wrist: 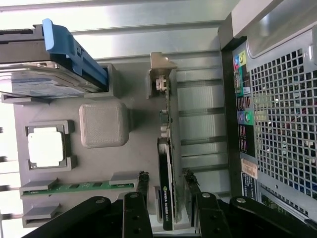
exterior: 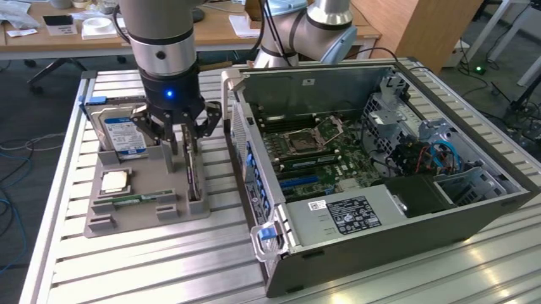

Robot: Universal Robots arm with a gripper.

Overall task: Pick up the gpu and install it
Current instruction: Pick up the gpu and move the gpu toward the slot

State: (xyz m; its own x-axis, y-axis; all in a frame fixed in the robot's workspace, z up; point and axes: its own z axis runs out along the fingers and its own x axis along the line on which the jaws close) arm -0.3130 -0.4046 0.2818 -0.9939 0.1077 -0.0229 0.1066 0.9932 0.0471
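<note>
The gpu (wrist: 166, 148) stands on its edge in a slot of the grey holder tray (exterior: 144, 212), its green board and black fan side seen edge-on, its silvery bracket (wrist: 161, 74) at the far end. In the exterior view the gpu (exterior: 194, 180) is a thin dark strip at the tray's right side. My gripper (exterior: 187, 142) hangs straight above it and is open. In the wrist view the gripper (wrist: 167, 182) straddles the card near its fan end, one black finger (wrist: 142, 184) on each side, with small gaps to the card.
The tray also holds a hard drive (exterior: 123, 130) with a blue-white label, a CPU (exterior: 116, 182) and a RAM stick (exterior: 135, 201). An open computer case (exterior: 381, 164) lies close on the exterior view's right, motherboard (exterior: 308, 158) exposed. A second arm (exterior: 296, 31) stands behind.
</note>
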